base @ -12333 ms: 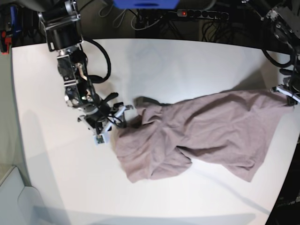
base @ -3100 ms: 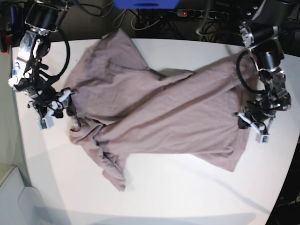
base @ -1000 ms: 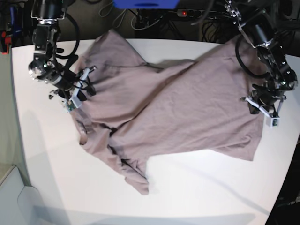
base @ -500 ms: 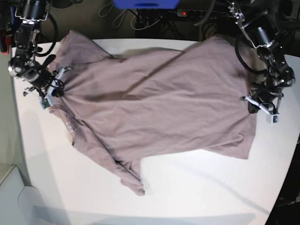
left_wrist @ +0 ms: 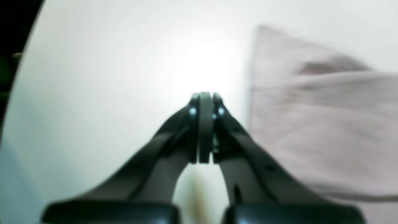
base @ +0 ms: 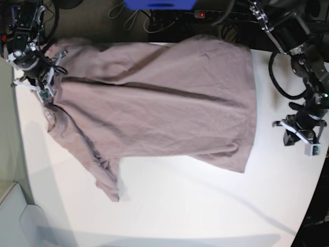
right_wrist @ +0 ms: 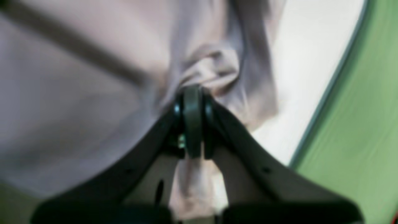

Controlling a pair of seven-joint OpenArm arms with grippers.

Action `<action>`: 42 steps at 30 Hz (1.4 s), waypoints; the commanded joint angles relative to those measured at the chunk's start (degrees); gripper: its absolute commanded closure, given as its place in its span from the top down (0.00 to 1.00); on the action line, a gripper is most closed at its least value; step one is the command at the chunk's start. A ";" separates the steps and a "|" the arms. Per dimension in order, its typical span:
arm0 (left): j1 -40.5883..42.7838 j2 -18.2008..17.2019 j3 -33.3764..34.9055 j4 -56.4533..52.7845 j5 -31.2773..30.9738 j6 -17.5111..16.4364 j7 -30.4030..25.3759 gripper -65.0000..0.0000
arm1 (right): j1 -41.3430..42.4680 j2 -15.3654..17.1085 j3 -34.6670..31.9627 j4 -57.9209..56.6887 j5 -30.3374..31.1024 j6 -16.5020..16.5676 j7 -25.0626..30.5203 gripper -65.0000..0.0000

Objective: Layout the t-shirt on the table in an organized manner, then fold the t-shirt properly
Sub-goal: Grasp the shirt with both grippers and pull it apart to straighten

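Spread across the far half of the table [base: 205,216]: the t-shirt [base: 159,113], reaching from the far left corner to about three quarters of the way across. One sleeve trailing toward the near left. At the shirt's far left corner, the right gripper [base: 45,85], touching the cloth near the table's left edge. Off the shirt's right edge, apart from it, the left gripper [base: 300,138] over bare tabletop.
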 commanded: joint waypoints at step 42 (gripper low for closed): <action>1.93 -1.41 8.03 -18.19 5.38 -0.10 -7.75 0.00 | -4.22 -6.01 2.71 5.27 0.01 -0.38 0.58 0.00</action>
